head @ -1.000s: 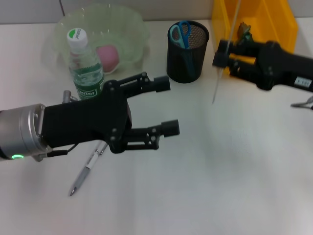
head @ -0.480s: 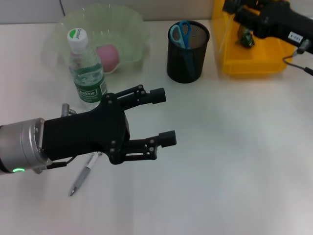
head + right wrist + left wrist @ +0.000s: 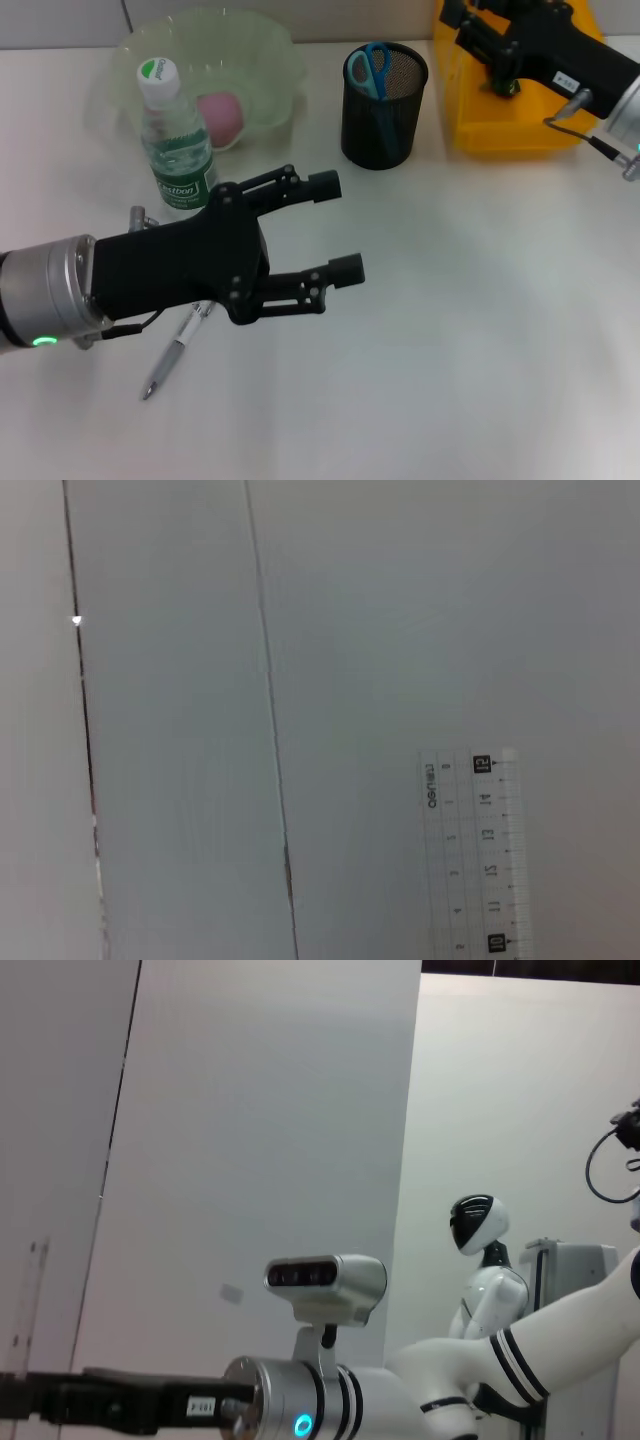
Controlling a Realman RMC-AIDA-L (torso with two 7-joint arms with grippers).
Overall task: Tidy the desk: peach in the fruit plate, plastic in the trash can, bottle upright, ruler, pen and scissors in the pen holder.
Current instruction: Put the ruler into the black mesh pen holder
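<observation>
Left pincer (image 3: 340, 228) hovers spread at the head view's centre-left, above the pen (image 3: 178, 350) on the table (image 3: 480, 330). Right pincer (image 3: 470, 25), upper right, pinches the ruler (image 3: 475, 855).

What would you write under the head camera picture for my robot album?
Left gripper open above the pen; bottle upright, scissors in the pen holder, right gripper over the yellow bin.

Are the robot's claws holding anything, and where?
The left claw is open and empty above the white table. The right claw holds the clear plastic ruler; the exact grip spot can't be seen.
</observation>
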